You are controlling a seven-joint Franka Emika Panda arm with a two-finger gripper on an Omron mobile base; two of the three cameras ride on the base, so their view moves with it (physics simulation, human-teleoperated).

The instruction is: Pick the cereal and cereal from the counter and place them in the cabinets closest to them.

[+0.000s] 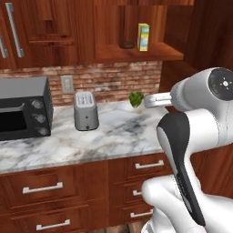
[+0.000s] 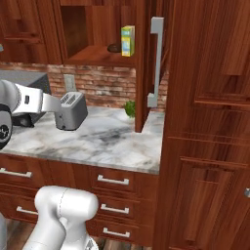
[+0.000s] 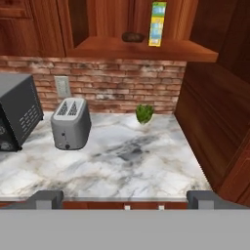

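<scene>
The claw (image 3: 124,199) hangs spread as wide as it goes, with nothing between its two dark tips, which rise at the near edge of the bench (image 3: 122,166) in the hand view. It looks straight out over the marble toward the brick back wall. From where I stand, the yellow cereal box with the green band (image 3: 157,24) is already up on the open wooden shelf of the wall cabinet (image 3: 141,49), standing upright on its short end, long axis vertical, just beside a small dark round thing (image 3: 133,36) that I can't make out. So from the claw that box lies well above and ahead, a little to the right of centre.

The pale grey cereal box I can't find on this stretch of bench. What stands here is a grey toaster (image 3: 71,123) to the left, a black microwave (image 1: 25,107) further left, and a small green leafy thing (image 3: 144,113) near the back wall under the shelf.

My guess is the yellow box is done, and the next move turns on finding the second box somewhere beyond this stretch, so the base will likely need to drive.
</scene>
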